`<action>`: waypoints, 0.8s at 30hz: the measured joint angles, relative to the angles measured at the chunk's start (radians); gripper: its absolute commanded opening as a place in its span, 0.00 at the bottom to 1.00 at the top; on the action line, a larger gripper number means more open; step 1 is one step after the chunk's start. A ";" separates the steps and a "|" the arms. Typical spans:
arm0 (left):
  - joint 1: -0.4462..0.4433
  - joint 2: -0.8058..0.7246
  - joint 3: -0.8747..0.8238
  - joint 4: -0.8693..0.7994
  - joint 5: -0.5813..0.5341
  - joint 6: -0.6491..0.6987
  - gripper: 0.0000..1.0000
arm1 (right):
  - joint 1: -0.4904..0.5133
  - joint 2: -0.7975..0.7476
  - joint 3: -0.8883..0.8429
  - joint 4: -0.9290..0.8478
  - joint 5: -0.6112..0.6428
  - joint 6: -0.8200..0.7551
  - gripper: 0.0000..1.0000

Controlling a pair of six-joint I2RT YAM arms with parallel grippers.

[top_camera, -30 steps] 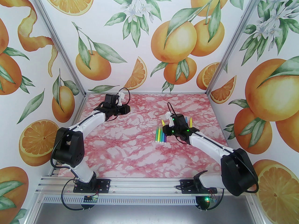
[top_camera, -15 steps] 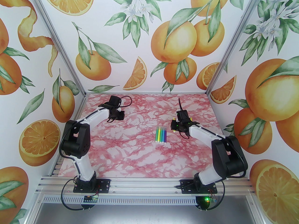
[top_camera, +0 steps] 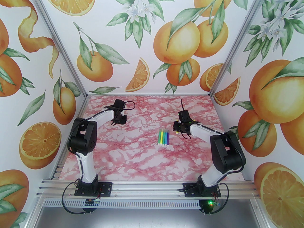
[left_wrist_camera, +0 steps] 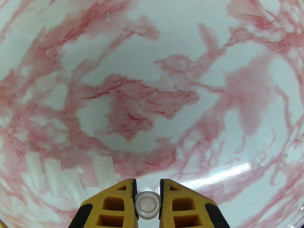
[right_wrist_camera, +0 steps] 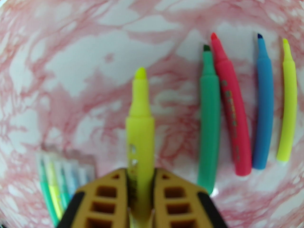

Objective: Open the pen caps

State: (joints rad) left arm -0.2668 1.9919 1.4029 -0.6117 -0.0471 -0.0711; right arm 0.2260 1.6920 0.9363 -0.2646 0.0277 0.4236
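Pinching clear cap (left_wrist_camera: 147, 205) end-on, left gripper (left_wrist_camera: 147, 184) nearly closed; right gripper (right_wrist_camera: 140, 172) clamped around uncapped yellow marker (right_wrist_camera: 140, 117).

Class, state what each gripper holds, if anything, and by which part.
Left gripper pinches a clear cap by its sides. Right gripper grips an uncapped yellow marker by its barrel.

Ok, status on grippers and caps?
Left gripper shut on clear cap. Right gripper shut on uncapped yellow pen. Some other pens still uncapped. Nothing blocking.
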 measured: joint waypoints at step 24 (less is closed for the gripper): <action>0.007 0.052 0.019 -0.002 -0.024 0.003 0.23 | -0.029 0.098 0.053 -0.031 0.026 0.026 0.15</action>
State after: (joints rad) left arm -0.2600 2.0441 1.4216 -0.6136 -0.0711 -0.0685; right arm 0.1974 1.7897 0.9890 -0.2958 0.0536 0.4492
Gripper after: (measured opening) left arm 0.218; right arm 0.154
